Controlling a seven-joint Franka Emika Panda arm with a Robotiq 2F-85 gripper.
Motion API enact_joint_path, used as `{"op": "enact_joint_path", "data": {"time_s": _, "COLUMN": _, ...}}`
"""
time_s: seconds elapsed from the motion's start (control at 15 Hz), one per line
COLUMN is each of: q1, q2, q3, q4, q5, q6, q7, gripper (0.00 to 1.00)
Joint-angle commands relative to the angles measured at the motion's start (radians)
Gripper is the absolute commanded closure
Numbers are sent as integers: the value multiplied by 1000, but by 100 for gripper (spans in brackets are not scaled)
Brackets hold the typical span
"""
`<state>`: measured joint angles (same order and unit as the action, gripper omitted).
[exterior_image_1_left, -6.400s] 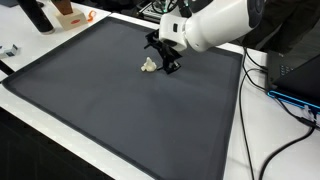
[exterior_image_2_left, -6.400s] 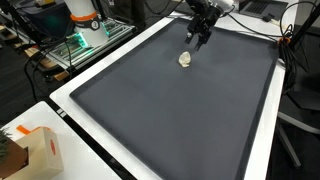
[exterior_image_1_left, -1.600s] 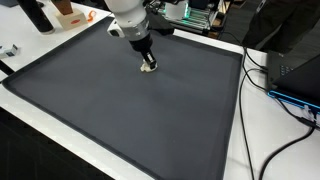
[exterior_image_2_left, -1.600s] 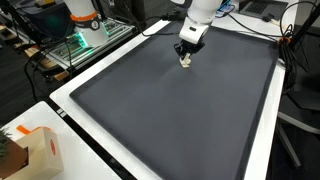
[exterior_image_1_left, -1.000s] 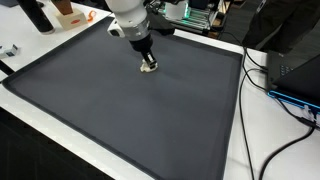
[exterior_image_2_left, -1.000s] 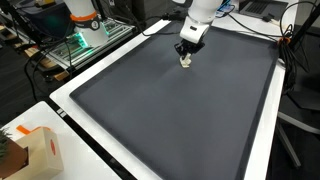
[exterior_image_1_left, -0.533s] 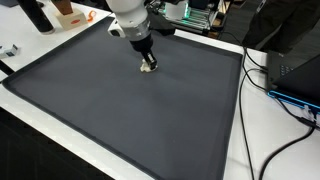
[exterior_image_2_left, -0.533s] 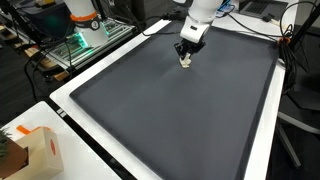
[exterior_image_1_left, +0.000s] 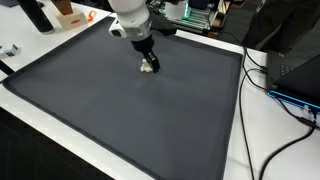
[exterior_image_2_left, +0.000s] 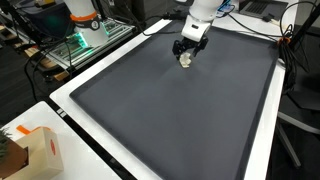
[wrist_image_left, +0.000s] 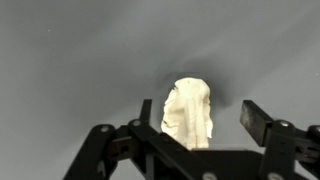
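Dark grey table mat (exterior_image_1_left: 150, 125) carries a small cream crumpled lump (wrist_image_left: 188, 112); spread black fingers (wrist_image_left: 256, 118) straddle it, apparently grasp-ready; closing needs centring.

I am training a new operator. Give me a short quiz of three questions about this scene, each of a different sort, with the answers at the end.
1. True or false: the gripper is clamped shut on the cream-white lump.
2. Where does the lump lie?
A) on the white table border
B) on the dark grey mat, right under the gripper
C) inside a cardboard box
3. Fill in the missing word: in both exterior views, the gripper points ____ at the mat.

Key:
1. False. In the wrist view the jaws stand apart, with the lump between them.
2. B
3. down
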<state>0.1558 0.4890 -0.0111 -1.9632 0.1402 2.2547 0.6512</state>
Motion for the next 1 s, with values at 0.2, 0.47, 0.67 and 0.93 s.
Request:
{"op": "enact_joint_path", "data": {"time_s": 0.2, "q1": 32, "q2": -66, "q3": -6, "q4": -36, "q5": -69, "q6": 8, "q7": 2, "gripper": 0}}
{"op": "enact_joint_path", "data": {"time_s": 0.47, "q1": 28, "q2": -139, "q3": 4, "q4": -74, "q5": -138, "q6": 33, "q7": -90, "gripper": 0}}
{"op": "enact_joint_path", "data": {"time_s": 0.67, "q1": 3, "q2": -211, "q3": 12, "q4": -135, "q5": -115, "q6": 174, "q7": -178, "gripper": 0}}
{"op": "enact_joint_path", "data": {"time_s": 0.93, "q1": -70, "q2": -299, "q3": 59, "q4": -250, "q5": 74, "q6": 423, "q7": -350, "gripper": 0}}
